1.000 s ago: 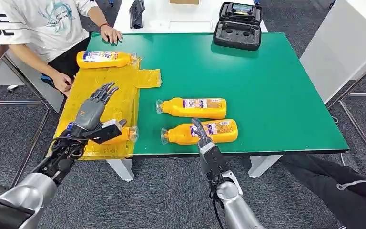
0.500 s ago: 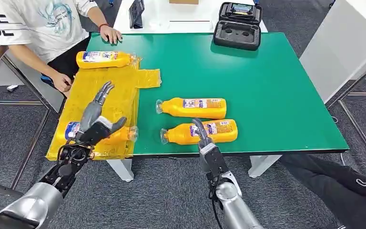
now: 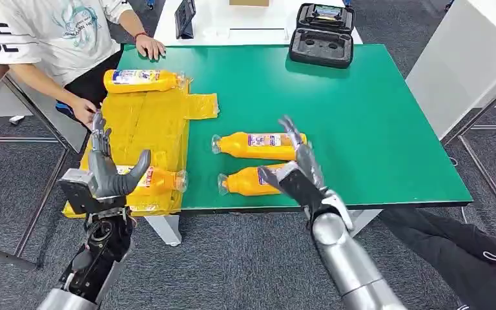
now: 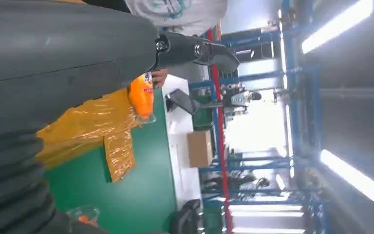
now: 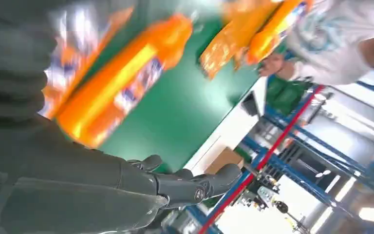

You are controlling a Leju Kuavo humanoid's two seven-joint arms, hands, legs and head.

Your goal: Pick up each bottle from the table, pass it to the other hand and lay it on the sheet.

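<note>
Green tabletop point(image 3: 361, 110), yellow sheet point(image 3: 142, 123) at its left edge.
I see my left robot hand point(image 3: 106, 174) and right robot hand point(image 3: 297, 169) both spread, holding nothing, right above two orange bottles point(image 3: 261, 146).

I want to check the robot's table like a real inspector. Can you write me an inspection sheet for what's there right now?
Surface: green table, yellow sheet spread over its left end.
Job's things: far bottle and near bottle lie on the sheet; two bottles lie on the bare green.
Clutter: black open case at the far edge.
Hands: left hand open, raised by the near bottle; right hand open, above the two bottles.
Cables: nothing seen.
Surroundings: a person at the far left corner, another person's legs at the right, white tables beyond.
</note>
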